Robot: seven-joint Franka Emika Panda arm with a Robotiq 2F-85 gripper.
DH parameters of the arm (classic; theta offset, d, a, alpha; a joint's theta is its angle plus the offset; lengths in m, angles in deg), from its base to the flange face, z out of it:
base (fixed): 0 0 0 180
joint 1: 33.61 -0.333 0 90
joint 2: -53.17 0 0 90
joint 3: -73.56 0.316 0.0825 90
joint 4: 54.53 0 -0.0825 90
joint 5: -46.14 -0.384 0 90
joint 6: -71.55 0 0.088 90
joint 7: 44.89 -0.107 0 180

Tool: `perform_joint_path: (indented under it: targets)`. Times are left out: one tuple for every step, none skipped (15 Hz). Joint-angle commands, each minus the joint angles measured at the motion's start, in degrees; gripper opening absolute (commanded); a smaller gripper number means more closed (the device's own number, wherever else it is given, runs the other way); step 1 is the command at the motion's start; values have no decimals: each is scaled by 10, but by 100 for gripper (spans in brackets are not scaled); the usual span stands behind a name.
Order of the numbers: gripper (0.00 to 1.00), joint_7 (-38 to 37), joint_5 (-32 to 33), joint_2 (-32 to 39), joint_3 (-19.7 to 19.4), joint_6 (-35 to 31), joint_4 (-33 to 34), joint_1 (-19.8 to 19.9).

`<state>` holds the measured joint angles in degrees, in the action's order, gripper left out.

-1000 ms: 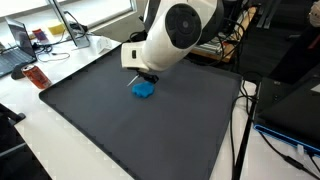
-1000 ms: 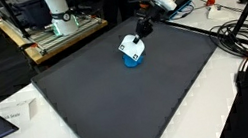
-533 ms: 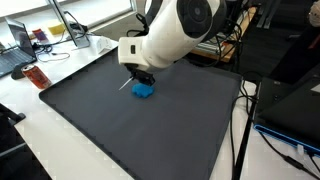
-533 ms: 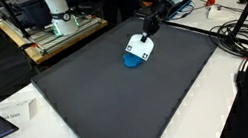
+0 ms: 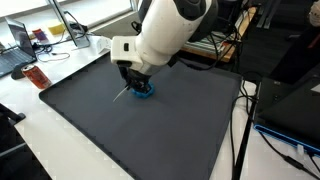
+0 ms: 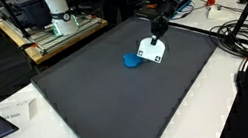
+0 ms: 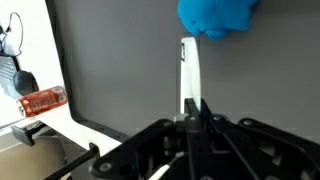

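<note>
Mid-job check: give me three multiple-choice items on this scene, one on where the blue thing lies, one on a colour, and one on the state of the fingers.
1. Where does the blue lump lie?
A) on the dark mat
B) on the white tabletop
C) on the floor

2. What colour is the thin plate in the gripper?
A) red
B) white
C) green

3. How do the fingers stand?
A) wide open
B) shut on nothing
C) shut on the thin plate

Answers:
1 A: both exterior views show the blue lump resting on the dark mat.
2 B: in the wrist view the thin plate is plainly white against the mat.
3 C: the wrist view shows the fingers pinching the near end of the thin plate.
</note>
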<state>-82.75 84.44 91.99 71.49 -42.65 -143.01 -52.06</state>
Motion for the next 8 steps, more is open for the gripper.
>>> perform_joint_path:
  targets:
    - [1, -2, -24, -31, 5, -59, -41, 22]
    - [1, 3, -36, -37, 6, -73, -49, 30]
    - [1, 8, -48, -43, 7, -85, -58, 36]
    - [1, 14, -61, -50, 7, -93, -67, 42]
    - [1, 20, -75, -59, 6, -99, -78, 46]
    - [1, 27, -90, -69, 6, -106, -89, 51]
    - [1, 34, -103, -79, 4, -112, -98, 54]
    - [1, 44, -118, -92, 4, -116, -109, 57]
